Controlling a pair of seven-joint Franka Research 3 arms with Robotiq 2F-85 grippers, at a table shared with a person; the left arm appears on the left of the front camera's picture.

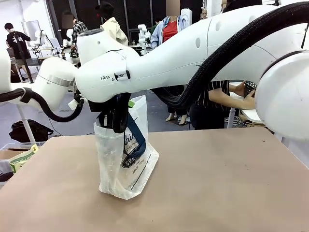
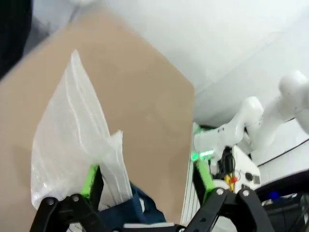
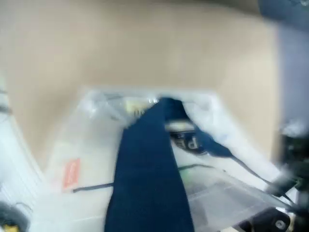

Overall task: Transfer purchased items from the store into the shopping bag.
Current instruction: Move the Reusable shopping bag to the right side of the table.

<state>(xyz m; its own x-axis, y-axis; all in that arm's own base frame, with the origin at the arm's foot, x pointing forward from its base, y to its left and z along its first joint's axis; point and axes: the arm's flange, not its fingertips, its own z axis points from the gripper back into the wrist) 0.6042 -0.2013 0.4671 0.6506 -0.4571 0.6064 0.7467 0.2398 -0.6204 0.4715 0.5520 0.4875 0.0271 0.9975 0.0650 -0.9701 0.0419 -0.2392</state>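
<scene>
At centre-left of the front view the shopping bag [image 1: 126,164] stands on the table [image 1: 217,183], its navy strap [image 3: 147,169] pinched by the clenched right gripper [image 1: 115,120] while the left gripper [image 2: 149,193] gapes released beside it, so bag-opening seems underway, and next needs a spread mouth.

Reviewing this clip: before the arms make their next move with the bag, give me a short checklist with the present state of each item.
1. Shopping bag upright on the table: ok.
2. Right claw shut on the bag's top edge near the navy handle: ok.
3. Left claw open, one green finger against the bag's plastic: ok.
4. Bag mouth spread wide enough to take items: cannot tell.
5. Purchased items within reach: cannot tell.
6. Person's arm away from the bag: ok.
</scene>
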